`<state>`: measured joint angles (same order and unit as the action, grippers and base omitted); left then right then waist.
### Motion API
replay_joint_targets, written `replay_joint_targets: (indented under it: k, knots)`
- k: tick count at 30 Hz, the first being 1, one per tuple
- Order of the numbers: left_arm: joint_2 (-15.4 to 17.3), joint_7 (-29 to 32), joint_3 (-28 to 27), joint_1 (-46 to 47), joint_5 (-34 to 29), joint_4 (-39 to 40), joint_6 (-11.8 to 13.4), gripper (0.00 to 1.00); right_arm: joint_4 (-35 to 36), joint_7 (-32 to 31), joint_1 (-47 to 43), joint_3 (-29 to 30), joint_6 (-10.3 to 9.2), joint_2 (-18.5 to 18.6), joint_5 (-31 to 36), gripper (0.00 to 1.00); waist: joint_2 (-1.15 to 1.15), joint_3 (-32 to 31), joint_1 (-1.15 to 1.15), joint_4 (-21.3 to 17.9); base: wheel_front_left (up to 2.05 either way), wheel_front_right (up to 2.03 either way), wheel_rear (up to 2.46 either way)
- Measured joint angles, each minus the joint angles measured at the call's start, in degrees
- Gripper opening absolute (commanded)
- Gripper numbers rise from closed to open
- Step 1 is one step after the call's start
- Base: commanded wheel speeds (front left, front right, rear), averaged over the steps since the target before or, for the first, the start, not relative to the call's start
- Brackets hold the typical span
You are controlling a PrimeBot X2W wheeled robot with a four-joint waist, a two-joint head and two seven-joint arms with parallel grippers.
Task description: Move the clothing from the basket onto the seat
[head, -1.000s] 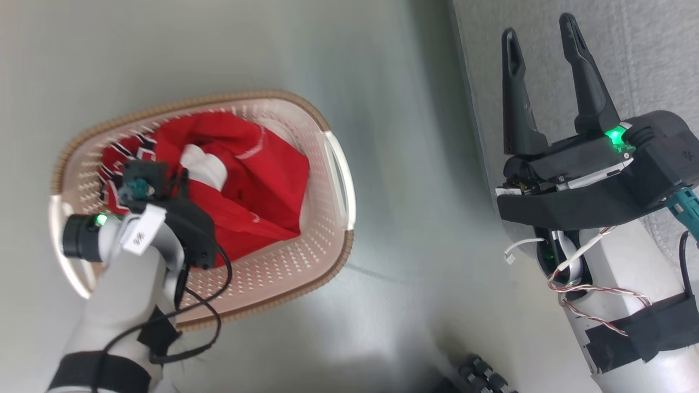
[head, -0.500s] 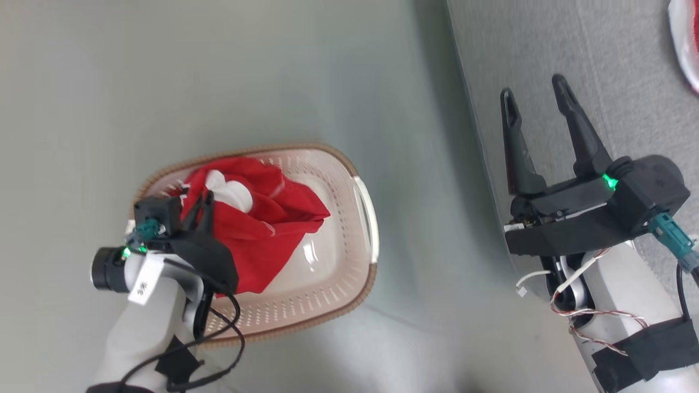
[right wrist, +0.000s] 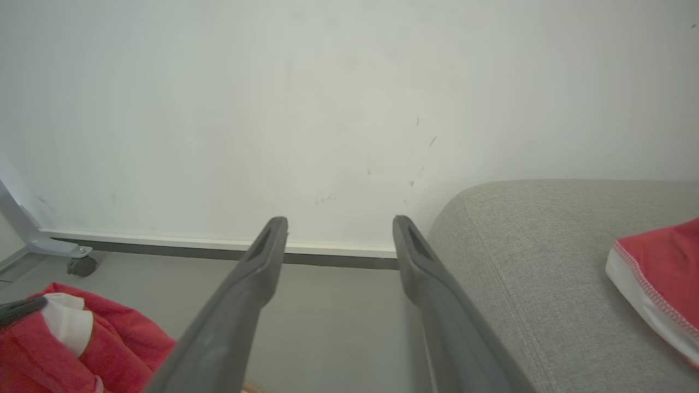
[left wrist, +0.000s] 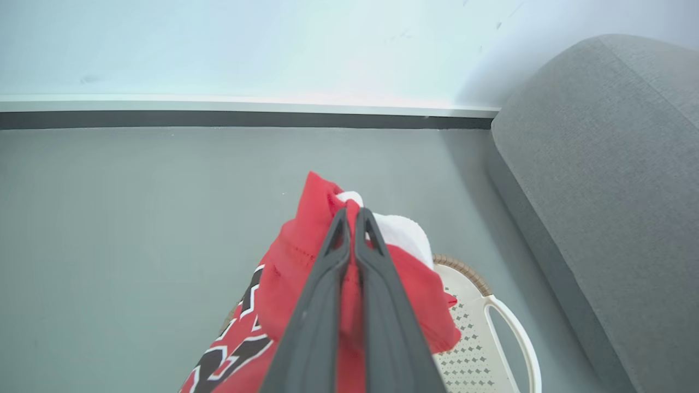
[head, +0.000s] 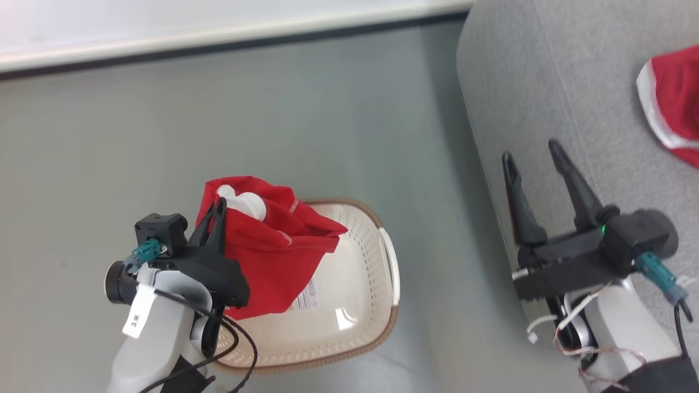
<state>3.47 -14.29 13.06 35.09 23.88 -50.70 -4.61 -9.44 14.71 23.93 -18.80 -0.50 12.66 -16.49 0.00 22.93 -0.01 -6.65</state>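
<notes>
In the head view, my left gripper [head: 217, 210] at 8 o'clock is closed on the clothing [head: 273, 251], a bright red bundle with a white part near the fingertips. The fabric hangs from the fingers over the 9 o'clock half of the basket [head: 367, 240]. I cannot tell if its lower end touches the basket bottom. The bare cream bottom shows a small label [head: 308, 295] just beside the red edge. The basket stands on the grey floor [head: 273, 120] at 6 o'clock. The seat [head: 546, 82] takes the 2 o'clock corner, well apart from the basket. A second garment [head: 674, 103], red with white trim, lies on it at 3 o'clock. My right gripper [head: 531, 153] at 4 o'clock is over the seat edge, its fingers spread wide and holding nothing.

In the left wrist view, the two fingers are pressed together on the red fabric. A black-and-white print [left wrist: 229, 349] is at 7 o'clock and the white basket handle [left wrist: 513, 333] is at 5 o'clock. The seat is at 3 o'clock.

In the right wrist view, the fingers stand far apart with the wall [right wrist: 327, 109] and the grey floor between them. The seat is at 4 o'clock with the second garment on it. The held clothing is at 8 o'clock, and a small caster wheel [right wrist: 82, 266] is at 9 o'clock.
</notes>
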Motion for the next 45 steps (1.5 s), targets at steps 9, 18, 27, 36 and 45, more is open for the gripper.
replay_joint_targets:
  k: [9,18,27,36,45]
  knots:
    - [-0.2,0.0,-1.4,-4.1,0.3,10.6,0.0,0.00,-0.6,0.0,-4.6,-1.0,0.01,-0.1,-0.2,1.00,0.00,-6.9,0.00,1.5,0.00,0.00,0.00]
    - [-0.3,0.0,-0.7,-9.1,-0.5,21.4,-0.5,0.00,-1.0,-0.1,-7.4,-2.1,0.49,-0.4,-0.8,1.00,0.00,-12.4,0.00,2.0,0.00,0.00,0.00]
    - [-0.3,0.0,1.6,-14.3,-2.5,31.9,-0.5,0.00,-0.5,-0.6,-11.7,-2.9,0.49,-0.9,-1.5,1.00,0.00,-17.0,0.00,2.2,0.00,0.00,0.00]
    - [0.1,0.0,2.8,-19.8,-2.9,41.4,-0.4,0.00,1.2,-1.5,-13.7,-3.8,0.49,-1.4,-1.8,1.00,0.00,-19.5,0.00,2.2,0.00,0.00,0.00]
    - [0.2,1.6,4.2,-21.8,-3.4,47.5,-0.4,0.00,2.1,-2.1,-14.0,-4.5,0.51,-1.5,-1.8,1.00,0.01,-19.5,0.01,2.2,0.00,0.00,0.00]
